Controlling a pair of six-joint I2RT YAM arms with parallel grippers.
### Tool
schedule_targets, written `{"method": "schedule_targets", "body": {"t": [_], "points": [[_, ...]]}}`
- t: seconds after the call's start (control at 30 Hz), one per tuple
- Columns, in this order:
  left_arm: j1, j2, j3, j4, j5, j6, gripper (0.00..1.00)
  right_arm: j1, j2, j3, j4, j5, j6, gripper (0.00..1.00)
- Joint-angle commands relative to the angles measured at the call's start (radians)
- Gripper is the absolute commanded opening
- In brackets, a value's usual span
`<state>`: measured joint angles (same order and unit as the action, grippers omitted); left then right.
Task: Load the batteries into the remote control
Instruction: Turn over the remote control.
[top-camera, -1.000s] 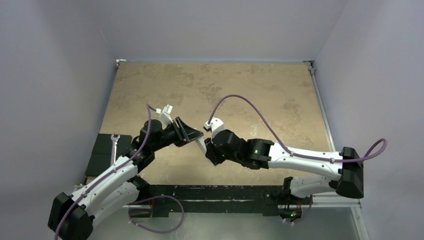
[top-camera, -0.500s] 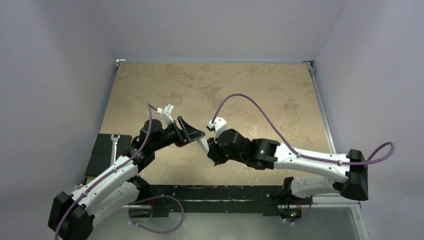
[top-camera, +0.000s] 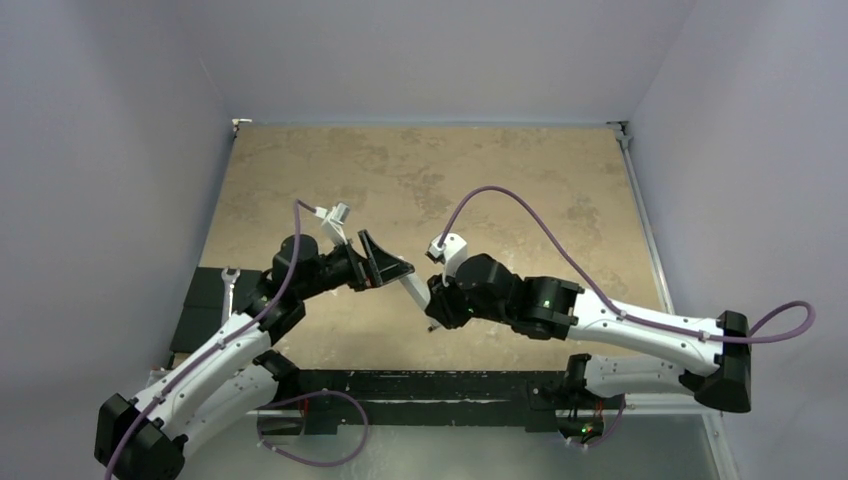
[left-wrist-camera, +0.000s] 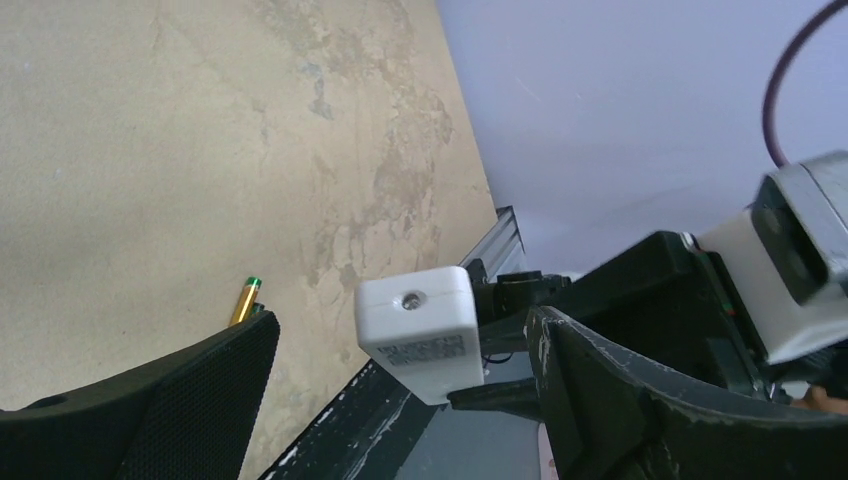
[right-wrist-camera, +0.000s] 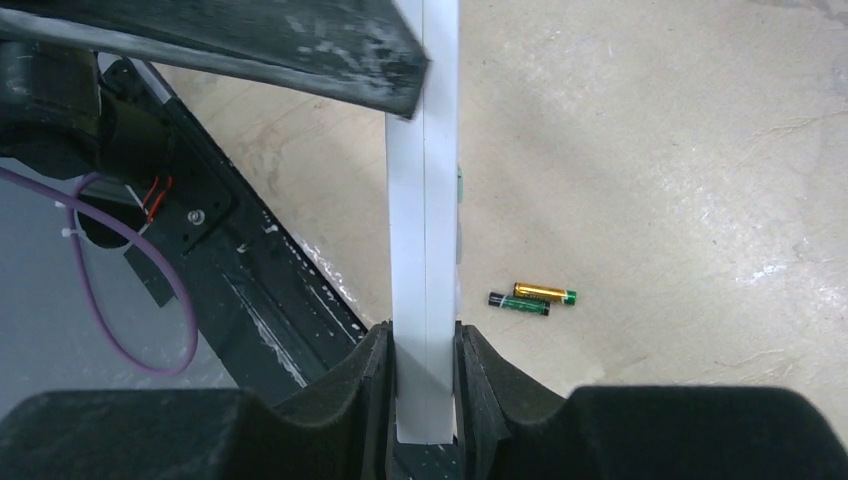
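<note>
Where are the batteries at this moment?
In the right wrist view, the batteries lie side by side on the table, just right of the remote control held by the right gripper.

Looks like a robotics lab test cell. Shows in the plain lilac walls (top-camera: 450, 50) boxing in a mottled tan bench (top-camera: 500, 170), edged by a metal rail (top-camera: 645, 220). Has a left arm (top-camera: 215, 358) and a right arm (top-camera: 640, 325), white and black, bolted side by side at the near edge, trailing purple cables (top-camera: 495, 188). Holds a wrench (top-camera: 229, 285) on a black pad (top-camera: 205, 300) beside the bench.
</note>
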<state>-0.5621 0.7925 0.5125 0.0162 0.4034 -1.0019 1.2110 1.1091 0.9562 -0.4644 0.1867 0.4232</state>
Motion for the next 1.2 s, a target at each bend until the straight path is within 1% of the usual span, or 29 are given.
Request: {"method": "schedule_targets", "body": {"t": [0.0,0.1,0.2,0.37,0.57,0.7,0.9,1.1,1.17], "points": [[0.007,-0.02,0.074,0.01,0.119,0.105,0.95,-0.034,-0.064,-0.014,-0.005,-0.078,-0.045,0.0],[0.007,-0.012,0.102,-0.013,0.188,0.158,0.95,-0.053,-0.096,-0.023,-0.009,-0.136,-0.054,0.0],[0.007,-0.002,0.146,-0.127,0.215,0.233,0.95,-0.088,-0.135,-0.031,-0.007,-0.216,-0.067,0.0],[0.007,-0.008,0.198,-0.189,0.267,0.304,0.95,-0.153,-0.188,-0.037,-0.009,-0.371,-0.093,0.0],[0.007,-0.012,0.231,-0.194,0.385,0.335,0.95,-0.181,-0.203,-0.042,0.014,-0.524,-0.105,0.0],[0.007,-0.002,0.243,-0.199,0.464,0.356,0.98,-0.182,-0.2,-0.046,0.039,-0.634,-0.119,0.0],[0.007,0.002,0.238,-0.192,0.557,0.365,0.99,-0.182,-0.199,-0.035,0.053,-0.722,-0.128,0.0],[0.007,-0.015,0.224,-0.207,0.582,0.38,0.99,-0.182,-0.153,-0.006,0.051,-0.745,-0.126,0.0],[0.008,-0.019,0.22,-0.209,0.587,0.38,0.96,-0.182,-0.134,0.007,0.05,-0.752,-0.124,0.0]]}}
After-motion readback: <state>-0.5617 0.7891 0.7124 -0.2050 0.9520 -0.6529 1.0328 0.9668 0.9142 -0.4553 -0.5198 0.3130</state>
